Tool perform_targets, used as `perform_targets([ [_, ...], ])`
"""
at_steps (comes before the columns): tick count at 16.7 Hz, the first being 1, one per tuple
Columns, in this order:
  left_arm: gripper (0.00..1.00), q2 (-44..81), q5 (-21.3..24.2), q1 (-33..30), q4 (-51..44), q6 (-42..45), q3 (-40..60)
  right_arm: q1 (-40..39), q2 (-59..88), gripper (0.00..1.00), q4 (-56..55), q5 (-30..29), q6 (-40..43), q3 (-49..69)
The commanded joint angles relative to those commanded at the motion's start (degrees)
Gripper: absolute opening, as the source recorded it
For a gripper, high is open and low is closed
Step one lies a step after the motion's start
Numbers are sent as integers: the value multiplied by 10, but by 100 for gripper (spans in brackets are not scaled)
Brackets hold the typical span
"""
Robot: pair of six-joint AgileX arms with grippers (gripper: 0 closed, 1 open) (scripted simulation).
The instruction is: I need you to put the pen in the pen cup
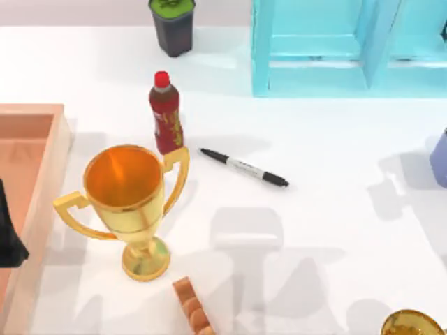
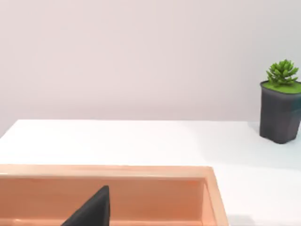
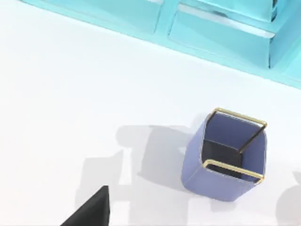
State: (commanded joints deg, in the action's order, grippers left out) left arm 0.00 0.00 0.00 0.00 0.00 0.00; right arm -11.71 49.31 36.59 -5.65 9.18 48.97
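Observation:
The pen [image 1: 244, 167], slim and black with a pale band, lies flat and slanted on the white table near the middle, just right of the bottle. The pen cup [image 1: 441, 159] is a periwinkle-blue sliver at the table's right edge. In the right wrist view the pen cup [image 3: 211, 181] is a square blue container with a gold rim, standing upright. My right gripper [image 3: 90, 210] hangs above the table beside the cup, apart from it. My left gripper [image 1: 10, 237] is parked over the wooden tray at the far left, also seen as left gripper [image 2: 91, 210].
A gold trophy [image 1: 129, 202] and a red-capped bottle [image 1: 165, 115] stand left of the pen. A dark pot with a green plant [image 1: 172, 24] and a cyan shelf [image 1: 314, 77] are at the back. A wooden tray [image 1: 42, 167], a brown ridged piece [image 1: 192, 307] and another gold object [image 1: 412, 324] lie around.

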Motion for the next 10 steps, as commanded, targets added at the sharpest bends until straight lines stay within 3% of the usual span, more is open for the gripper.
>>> perform_targets([
  [10, 100, 0, 0, 0, 0, 0, 0, -130, 569, 100, 304, -7, 105, 608],
])
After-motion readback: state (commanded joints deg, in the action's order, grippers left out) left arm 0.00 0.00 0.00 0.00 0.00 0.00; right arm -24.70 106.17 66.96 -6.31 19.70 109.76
